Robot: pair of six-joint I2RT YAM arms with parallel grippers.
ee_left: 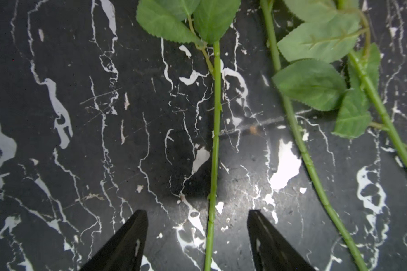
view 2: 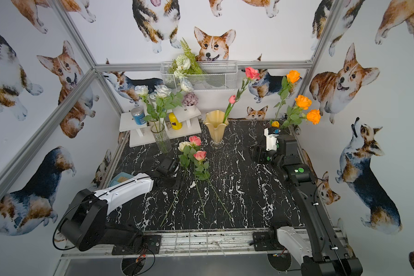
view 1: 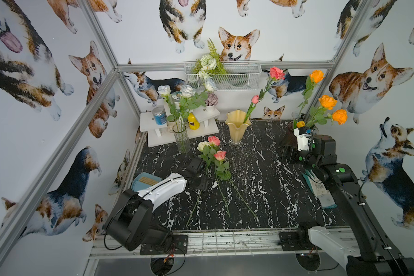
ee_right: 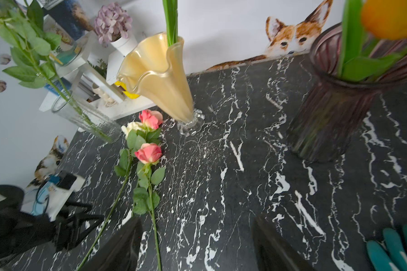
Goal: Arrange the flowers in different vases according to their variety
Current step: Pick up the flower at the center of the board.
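Three flowers lie on the black marble table: a cream rose point(view 1: 203, 145) and two pink roses point(view 1: 214, 140) point(view 1: 220, 155). My left gripper point(ee_left: 197, 213) is open and straddles the cream rose's stem point(ee_left: 215, 140) without touching it. White roses point(view 1: 187, 90) stand in the clear glass vase point(view 1: 181, 141). A pink rose point(view 1: 277, 73) and a pink tulip stand in the creamy-yellow vase point(view 1: 237, 129). Orange roses point(view 1: 328, 101) stand in the dark purple vase point(ee_right: 334, 112). My right gripper point(ee_right: 197, 220) hangs open and empty beside the purple vase.
At the back left a white stepped shelf point(view 1: 153, 119) carries a blue-lidded jar point(view 1: 159, 116), a yellow bottle point(view 1: 193, 121) and a purple potted flower point(view 1: 211, 100). A wire basket point(view 1: 237, 76) holds a fern bouquet point(view 1: 208, 63). A blue tray point(view 1: 136, 184) lies left, a teal glove point(view 1: 320, 191) right.
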